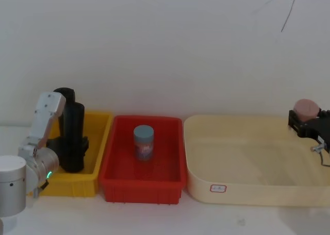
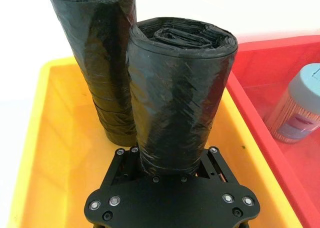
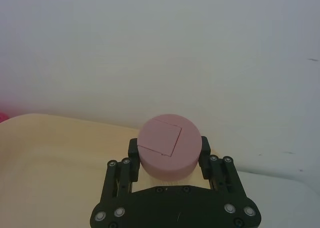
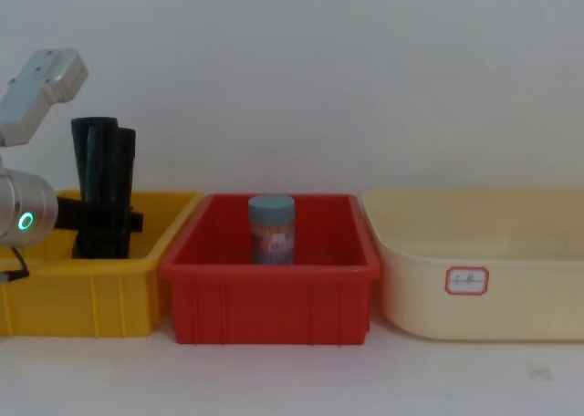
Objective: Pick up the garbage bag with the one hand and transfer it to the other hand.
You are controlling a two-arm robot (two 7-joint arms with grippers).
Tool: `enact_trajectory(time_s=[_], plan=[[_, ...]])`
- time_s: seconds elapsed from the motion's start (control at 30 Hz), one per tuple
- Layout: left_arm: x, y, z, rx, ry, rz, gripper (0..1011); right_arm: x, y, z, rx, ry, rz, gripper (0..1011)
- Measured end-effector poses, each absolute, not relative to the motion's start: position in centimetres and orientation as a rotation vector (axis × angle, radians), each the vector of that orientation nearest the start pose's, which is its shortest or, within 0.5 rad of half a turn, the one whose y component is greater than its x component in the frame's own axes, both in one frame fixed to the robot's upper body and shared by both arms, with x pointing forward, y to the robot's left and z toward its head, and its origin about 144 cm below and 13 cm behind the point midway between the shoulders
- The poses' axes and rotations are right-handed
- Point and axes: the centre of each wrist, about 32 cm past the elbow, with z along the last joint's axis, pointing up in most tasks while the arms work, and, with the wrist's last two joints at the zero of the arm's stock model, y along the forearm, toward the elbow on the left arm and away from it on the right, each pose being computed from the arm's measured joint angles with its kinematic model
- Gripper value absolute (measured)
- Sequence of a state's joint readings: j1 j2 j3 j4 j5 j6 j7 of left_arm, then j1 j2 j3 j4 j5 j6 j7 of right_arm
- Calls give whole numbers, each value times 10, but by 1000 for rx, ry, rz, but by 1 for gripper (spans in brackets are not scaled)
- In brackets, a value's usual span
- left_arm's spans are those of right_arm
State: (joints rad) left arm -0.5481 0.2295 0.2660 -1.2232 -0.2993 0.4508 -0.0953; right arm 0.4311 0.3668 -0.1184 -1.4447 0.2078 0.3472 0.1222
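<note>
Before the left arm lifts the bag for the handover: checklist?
1. Left gripper on the garbage bag: ok, jaws against both its sides.
2. Bag upright in the yellow bin: ok.
3. Second black roll clear of it: cannot tell, it stands close beside.
4. Right gripper free to receive: not ok, shut on a pink-lidded jar.
5. Blue-lidded jar out of the path: ok, in the red bin.

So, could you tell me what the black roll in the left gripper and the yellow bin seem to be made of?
The black roll, clamped in the left gripper, looks like thin plastic film wound tight: creased, faintly glossy, layered folds on top. The yellow bin seems hard moulded plastic, smooth and slightly shiny.
</note>
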Motion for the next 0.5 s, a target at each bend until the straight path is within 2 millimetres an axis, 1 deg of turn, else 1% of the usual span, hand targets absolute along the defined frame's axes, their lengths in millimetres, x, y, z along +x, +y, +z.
enact_trajectory(time_s=[0.17, 0.2, 0.3, 0.33, 0.37, 0.47, 0.5], plan=[[599, 242, 1237, 267, 201, 1309, 421, 567, -313, 1273, -213, -65, -1419, 675], [599, 242, 1237, 267, 200, 1309, 421, 568, -312, 1273, -217, -63, -1416, 721], [599, 242, 1237, 267, 201, 1309, 421, 570, -312, 1273, -224, -58, -1409, 792], [599, 242, 1237, 267, 201, 1309, 421, 571, -312, 1273, -225, -58, -1407, 844], [599, 242, 1237, 267, 201, 1309, 421, 572, -312, 1273, -228, -57, -1405, 844], [599, 242, 1237, 267, 201, 1309, 421, 573, -311, 1274, -232, -54, -1401, 917], [599, 242, 1237, 267, 201, 1309, 421, 573, -311, 1274, -234, -53, -1400, 955]])
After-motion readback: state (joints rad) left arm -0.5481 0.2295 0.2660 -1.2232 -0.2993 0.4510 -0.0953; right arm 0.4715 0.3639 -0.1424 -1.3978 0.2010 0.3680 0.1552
